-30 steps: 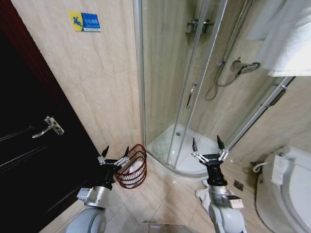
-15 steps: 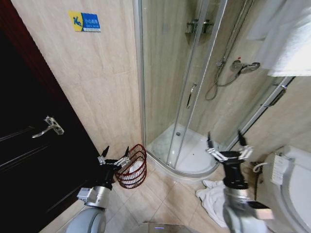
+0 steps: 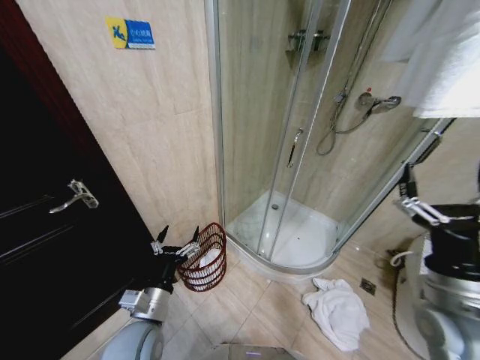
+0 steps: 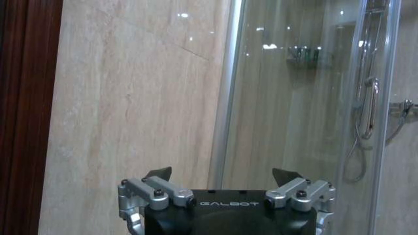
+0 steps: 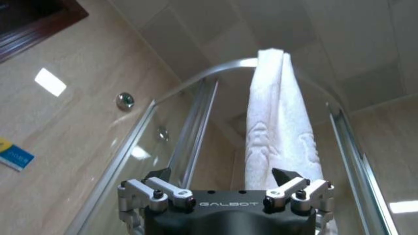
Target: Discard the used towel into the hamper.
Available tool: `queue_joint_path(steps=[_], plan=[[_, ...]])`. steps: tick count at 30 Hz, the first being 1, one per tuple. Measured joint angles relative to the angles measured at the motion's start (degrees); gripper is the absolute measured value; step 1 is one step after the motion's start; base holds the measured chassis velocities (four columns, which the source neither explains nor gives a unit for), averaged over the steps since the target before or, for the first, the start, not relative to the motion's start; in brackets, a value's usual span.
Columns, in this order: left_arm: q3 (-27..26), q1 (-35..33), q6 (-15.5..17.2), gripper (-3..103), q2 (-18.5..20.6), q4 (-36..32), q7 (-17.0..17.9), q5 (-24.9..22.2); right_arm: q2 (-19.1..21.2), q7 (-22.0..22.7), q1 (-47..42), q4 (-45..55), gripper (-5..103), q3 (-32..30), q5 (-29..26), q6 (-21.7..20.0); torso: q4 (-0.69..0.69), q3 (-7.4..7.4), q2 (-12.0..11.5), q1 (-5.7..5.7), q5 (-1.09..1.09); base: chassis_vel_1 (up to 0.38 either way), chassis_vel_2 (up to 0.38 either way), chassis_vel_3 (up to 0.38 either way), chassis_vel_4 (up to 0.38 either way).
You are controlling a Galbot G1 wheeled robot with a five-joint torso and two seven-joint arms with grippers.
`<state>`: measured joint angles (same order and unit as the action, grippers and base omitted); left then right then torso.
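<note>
A crumpled white used towel [image 3: 339,309] lies on the tiled floor, in front of the shower tray and beside the toilet. The hamper [image 3: 204,257], a small reddish-brown wire basket with something white inside, stands on the floor against the wall left of the shower. My left gripper [image 3: 178,238] [image 4: 222,174] hovers just left of the hamper's rim, open and empty. Far to the right, my right gripper [image 3: 444,201] [image 5: 222,172] is raised well above the towel, open and empty, pointing upward.
A glass shower enclosure [image 3: 300,150] fills the middle, its curved tray [image 3: 289,236] on the floor. A dark door [image 3: 45,225] stands on the left and a toilet [image 3: 427,300] on the right. A clean white towel [image 5: 281,122] [image 3: 450,60] hangs over the enclosure top.
My right arm has swung right and upward, uncovering the towel on the floor. The left arm and the hamper have stayed where they were.
</note>
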<state>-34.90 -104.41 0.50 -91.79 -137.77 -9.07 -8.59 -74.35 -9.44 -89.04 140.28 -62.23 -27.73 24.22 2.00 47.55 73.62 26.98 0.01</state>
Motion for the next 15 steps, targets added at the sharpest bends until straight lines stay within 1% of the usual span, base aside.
queue_joint_path(steps=[5, 8, 15], plan=[[0.0, 0.0, 0.0, 100, 0.0, 0.0, 0.0, 0.0, 0.4, 0.0, 0.5, 0.5, 100, -1.4, -1.2, -0.6, -0.01, 0.0, 0.0, 0.0, -0.02, 0.0, 0.0, 0.0, 0.0], [0.0, 0.0, 0.0, 100, 0.0, 0.0, 0.0, 0.0, 1.6, 0.0, 1.6, 0.5, 100, -2.9, -2.7, -1.7, 0.0, 0.0, 0.0, 0.0, -0.01, 0.0, 0.0, 0.0, 0.0], [0.0, 0.0, 0.0, 100, 0.0, 0.0, 0.0, 0.0, 2.2, -1.0, 1.9, 0.4, 100, -3.0, -3.0, -2.5, 0.0, 0.0, 0.0, 0.0, -0.02, 0.0, 0.0, 0.0, 0.0]])
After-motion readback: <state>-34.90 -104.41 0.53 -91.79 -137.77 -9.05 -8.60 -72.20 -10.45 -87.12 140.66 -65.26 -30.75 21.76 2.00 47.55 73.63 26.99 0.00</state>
